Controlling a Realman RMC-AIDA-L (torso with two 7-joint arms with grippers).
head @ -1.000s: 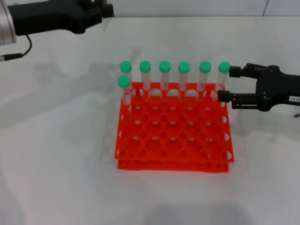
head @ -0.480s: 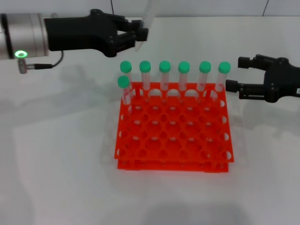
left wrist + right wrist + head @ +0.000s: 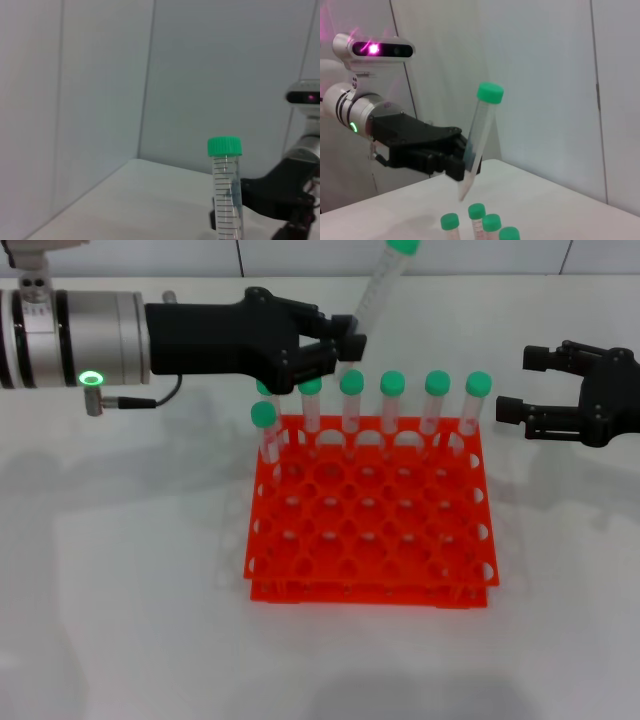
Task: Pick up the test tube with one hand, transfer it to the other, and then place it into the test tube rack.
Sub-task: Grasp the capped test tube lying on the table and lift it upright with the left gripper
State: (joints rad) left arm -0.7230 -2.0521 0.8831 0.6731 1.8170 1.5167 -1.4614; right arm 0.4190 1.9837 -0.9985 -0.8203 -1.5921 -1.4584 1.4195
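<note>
The left claw (image 3: pixel 340 348) is pinching the test tube (image 3: pixel 378 285) near its lower end, tilting it above the test tube rack (image 3: pixel 368 530) at the rack's 11 o'clock corner, its cap partly cut off in the head view. The right claw (image 3: pixel 522 385) is hovering spread beside the rack's 2 o'clock corner, over the tabletop (image 3: pixel 120 570).

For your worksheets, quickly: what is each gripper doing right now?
Left gripper: shut on the test tube, above the rack's back row.
Right gripper: open, empty, beside the rack.
</note>
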